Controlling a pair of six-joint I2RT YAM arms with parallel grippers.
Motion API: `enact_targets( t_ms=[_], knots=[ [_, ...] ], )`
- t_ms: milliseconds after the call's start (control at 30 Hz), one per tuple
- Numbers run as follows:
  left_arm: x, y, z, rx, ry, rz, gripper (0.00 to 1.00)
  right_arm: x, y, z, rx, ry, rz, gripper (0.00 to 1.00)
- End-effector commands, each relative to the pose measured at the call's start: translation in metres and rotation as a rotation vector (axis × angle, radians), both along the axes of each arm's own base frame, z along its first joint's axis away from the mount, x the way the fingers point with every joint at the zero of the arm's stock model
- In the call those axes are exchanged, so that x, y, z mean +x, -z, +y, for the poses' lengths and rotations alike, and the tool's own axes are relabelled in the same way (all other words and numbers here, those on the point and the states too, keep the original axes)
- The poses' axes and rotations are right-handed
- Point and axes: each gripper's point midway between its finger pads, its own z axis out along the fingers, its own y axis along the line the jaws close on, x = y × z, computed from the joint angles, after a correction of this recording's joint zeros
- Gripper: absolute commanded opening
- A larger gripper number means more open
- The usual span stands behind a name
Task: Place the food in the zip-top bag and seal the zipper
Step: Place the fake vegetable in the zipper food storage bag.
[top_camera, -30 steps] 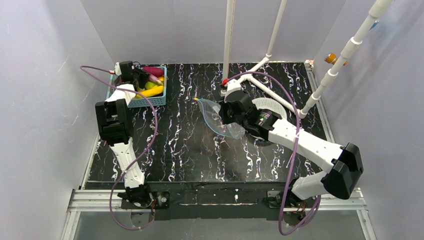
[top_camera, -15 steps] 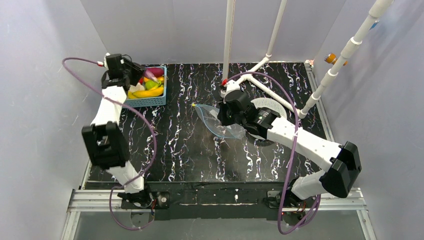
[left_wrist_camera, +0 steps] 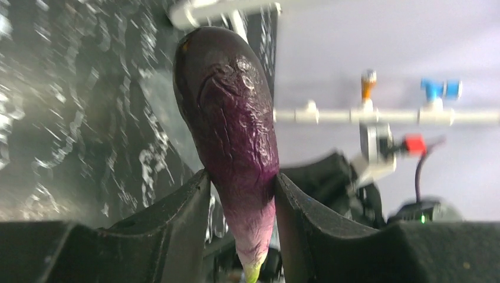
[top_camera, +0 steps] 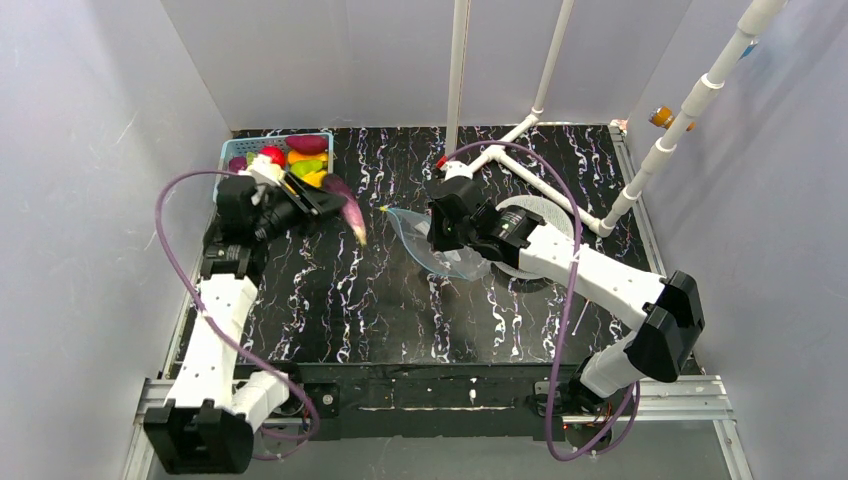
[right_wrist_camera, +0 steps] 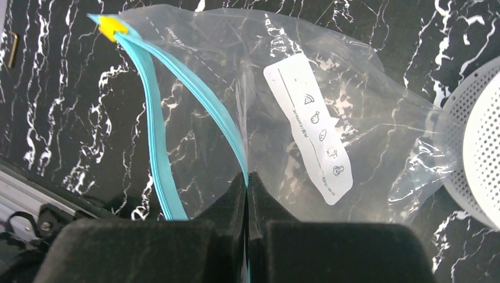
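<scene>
Over table (top_camera: 400,320), L gripper (left_wrist_camera: 242,180) grips eggplant (left_wrist_camera: 230,106), thin end toward bag (right_wrist_camera: 277,118), R gripper (right_wrist_camera: 247,177) pinches bag

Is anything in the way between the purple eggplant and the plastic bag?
No, nothing visible. The left gripper holds the eggplant in the air, with only bare table between it and the zip-top bag. The right gripper pinches one lip by the zipper, so the mouth gapes open.

Purple eggplant (left_wrist_camera: 227,118) clamped in left tool (left_wrist_camera: 240,180), fat end out, held above tabletop (top_camera: 380,320). Zip-top bag (right_wrist_camera: 306,106) clear, crinkly, pinched at mouth edge by right tool (right_wrist_camera: 247,180). Zipper (right_wrist_camera: 153,118) teal, unsealed, strips parted, meeting at yellow slider (right_wrist_camera: 110,25). Remaining food (top_camera: 290,158) heaped far-left.
</scene>
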Motion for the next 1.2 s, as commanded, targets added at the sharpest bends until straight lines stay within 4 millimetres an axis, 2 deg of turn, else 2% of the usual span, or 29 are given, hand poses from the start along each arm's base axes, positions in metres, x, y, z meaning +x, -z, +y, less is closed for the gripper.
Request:
enact_targets(
  t_ms=[0,200,400,533,800,933,1167],
  knots=[
    [-0.068,-0.019,-0.045,0.018,0.206,-0.039,0.00,0.000,-0.018,0.006,0.043,0.104,0.009,0.01],
    [-0.116,-0.005,-0.082,-0.120,0.310,0.034,0.00,-0.011,-0.033,0.018,-0.001,0.146,-0.041,0.01],
    [-0.137,0.012,-0.101,-0.202,0.376,0.146,0.00,-0.018,-0.048,0.023,0.023,0.182,-0.103,0.01],
    [-0.137,0.036,-0.105,-0.215,0.367,0.250,0.00,-0.025,-0.055,0.029,0.040,0.173,-0.134,0.01],
    [-0.127,0.059,-0.106,-0.192,0.303,0.351,0.00,-0.030,-0.054,0.033,0.017,0.151,-0.182,0.01],
    [-0.120,0.060,-0.101,-0.172,0.250,0.347,0.00,-0.041,-0.053,0.039,0.032,0.112,-0.168,0.01],
    [-0.109,0.068,-0.086,0.030,0.218,0.309,0.00,-0.050,-0.055,0.047,0.085,0.050,-0.144,0.01]
  ],
)
